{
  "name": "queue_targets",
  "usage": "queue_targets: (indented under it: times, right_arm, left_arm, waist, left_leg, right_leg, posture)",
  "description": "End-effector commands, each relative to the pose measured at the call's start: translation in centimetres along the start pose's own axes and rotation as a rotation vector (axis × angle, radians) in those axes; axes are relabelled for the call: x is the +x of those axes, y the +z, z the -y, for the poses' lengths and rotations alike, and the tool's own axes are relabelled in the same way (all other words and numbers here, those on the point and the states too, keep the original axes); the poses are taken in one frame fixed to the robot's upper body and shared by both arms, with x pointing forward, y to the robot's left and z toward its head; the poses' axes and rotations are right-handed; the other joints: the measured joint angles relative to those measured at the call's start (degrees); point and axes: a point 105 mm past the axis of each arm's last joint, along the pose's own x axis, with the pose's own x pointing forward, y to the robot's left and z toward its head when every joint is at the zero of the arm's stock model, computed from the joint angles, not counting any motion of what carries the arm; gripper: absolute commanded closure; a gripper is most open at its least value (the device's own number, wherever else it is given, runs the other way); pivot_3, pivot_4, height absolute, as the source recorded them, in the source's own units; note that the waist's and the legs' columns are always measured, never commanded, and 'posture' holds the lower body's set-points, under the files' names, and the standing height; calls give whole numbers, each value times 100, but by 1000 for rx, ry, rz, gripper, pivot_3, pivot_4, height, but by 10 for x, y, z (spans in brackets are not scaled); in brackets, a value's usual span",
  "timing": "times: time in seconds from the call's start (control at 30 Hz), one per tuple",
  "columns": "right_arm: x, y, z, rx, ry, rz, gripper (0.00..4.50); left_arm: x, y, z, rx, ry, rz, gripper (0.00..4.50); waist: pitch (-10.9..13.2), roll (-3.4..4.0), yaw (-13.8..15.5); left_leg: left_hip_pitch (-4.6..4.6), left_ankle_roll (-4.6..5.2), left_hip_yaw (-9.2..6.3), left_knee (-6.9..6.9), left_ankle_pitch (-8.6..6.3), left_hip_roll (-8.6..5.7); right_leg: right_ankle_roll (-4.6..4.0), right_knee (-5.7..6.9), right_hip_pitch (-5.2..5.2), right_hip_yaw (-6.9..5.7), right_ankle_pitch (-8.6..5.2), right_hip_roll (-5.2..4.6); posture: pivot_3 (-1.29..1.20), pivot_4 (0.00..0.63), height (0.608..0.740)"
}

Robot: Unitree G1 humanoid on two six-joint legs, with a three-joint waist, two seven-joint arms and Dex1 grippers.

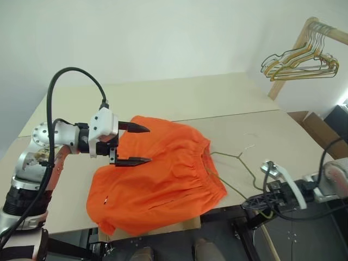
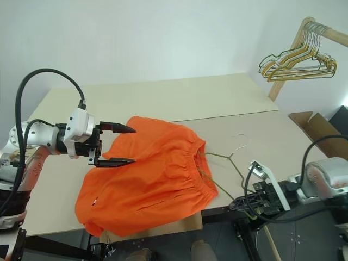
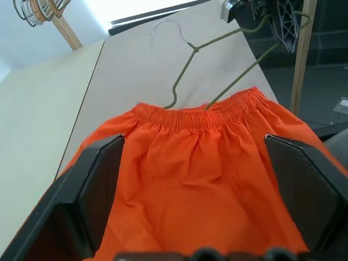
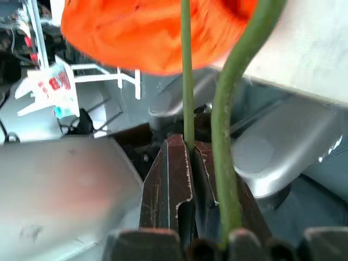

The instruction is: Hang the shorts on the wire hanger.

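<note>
The orange shorts [image 1: 157, 174] lie flat on the desk [image 1: 179, 98], waistband toward the robot's right, where the wire hanger [image 1: 231, 168] has one end tucked into it. The right gripper [image 1: 260, 202] pinches the hanger's wire at the desk edge (hook pointing away). The left gripper [image 1: 133, 144], fingers spread and empty, hovers over the shorts' far-left side, nearer the fabric.

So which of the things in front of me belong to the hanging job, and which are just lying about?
Job:
- shorts, spread on the table
- wire hanger, one end under the waistband, the other pinched in the shut right pincer
- left pincer, open over the shorts

Lying about:
- bunch of hangers on the wooden rack
- cardboard box
</note>
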Motion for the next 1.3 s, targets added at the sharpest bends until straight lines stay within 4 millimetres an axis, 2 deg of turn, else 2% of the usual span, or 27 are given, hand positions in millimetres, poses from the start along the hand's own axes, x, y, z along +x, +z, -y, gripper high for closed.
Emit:
queue_targets:
  times: [0.03, 0.1, 0.3, 0.4, 0.63, 0.73, 0.83, 0.93, 1.03, 1.3]
  right_arm:
    - [-1, 20, 7, 24, -48, 61, 4500]
    - [4, 26, 12, 43, -56, 80, 4500]
    - [16, 24, -7, -13, 56, 43, 4500]
    - [23, 33, -1, 4, 35, 64, 4500]
    - [21, 61, 5, 23, 21, 198, 4500]
    - [21, 69, 9, 30, 0, 247, 4500]
    - [20, 71, 3, -15, 5, 269, 4500]
    - [18, 69, -1, -119, -37, 280, 4500]
    - [17, 73, -6, -310, -147, 308, 4500]
    - [15, 105, -50, -878, -410, 374, 4500]
  left_arm:
    - [-7, 12, -2, 49, 21, 6, 32]
    - [-8, 13, -2, 50, 24, 1, 32]
    - [-10, 14, -2, 49, 26, -3, 32]
    - [-10, 15, -1, 48, 24, -2, 32]
    - [-10, 16, -2, 52, 22, -1, 32]
    - [-9, 16, -2, 53, 22, 1, 32]
    - [-9, 17, -2, 55, 17, 5, 32]
    - [-10, 17, -3, 56, 17, 4, 32]
    - [-10, 16, -5, 57, 19, 4, 32]
    - [-11, 18, -20, 96, 5, -6, 32]
  waist:
    - [7, 6, 11]
    - [9, 7, 33]
    - [9, 7, 149]
    - [9, 7, 162]
    - [9, 7, 169]
    - [9, 6, 169]
    - [9, 7, 165]
    - [9, 7, 162]
    - [9, 7, 161]
    - [8, 8, 53]
  left_leg:
    - [0, 0, 1, -1, 0, -1]
    - [-3, 0, 0, -1, 0, -2]
    - [-6, 0, -1, 0, 0, -3]
    - [-3, 0, -1, 0, 0, -1]
    - [-2, 0, 1, 0, 0, -4]
    - [-3, 0, 0, 0, 0, -4]
    - [-2, 0, 0, 0, 0, -4]
    - [-5, 0, 0, 0, 0, -4]
    - [-5, 0, 0, 0, 0, -4]
    - [-5, -1, 1, 0, 0, -1]
  right_leg:
    - [0, 0, -1, 1, 0, 0]
    - [0, 1, -4, 0, 0, -1]
    - [0, 0, -6, -1, 0, -1]
    - [0, 2, -5, -2, 0, 1]
    - [-1, 5, -7, 1, 1, 0]
    - [-2, 3, -6, -1, 1, -1]
    - [-2, 7, -7, 0, 1, 0]
    - [-2, 6, -8, 0, 1, 0]
    - [-1, 6, -9, 0, 1, -1]
    - [-1, 6, -12, -2, 0, 3]
  posture:
    - [-130, 65, 740]
    - [-121, 64, 740]
    - [-105, 57, 740]
    - [-103, 54, 740]
    - [-107, 44, 740]
    - [-110, 42, 740]
    - [-114, 41, 740]
    - [-124, 39, 740]
    - [-135, 37, 740]
    - [-180, 21, 740]
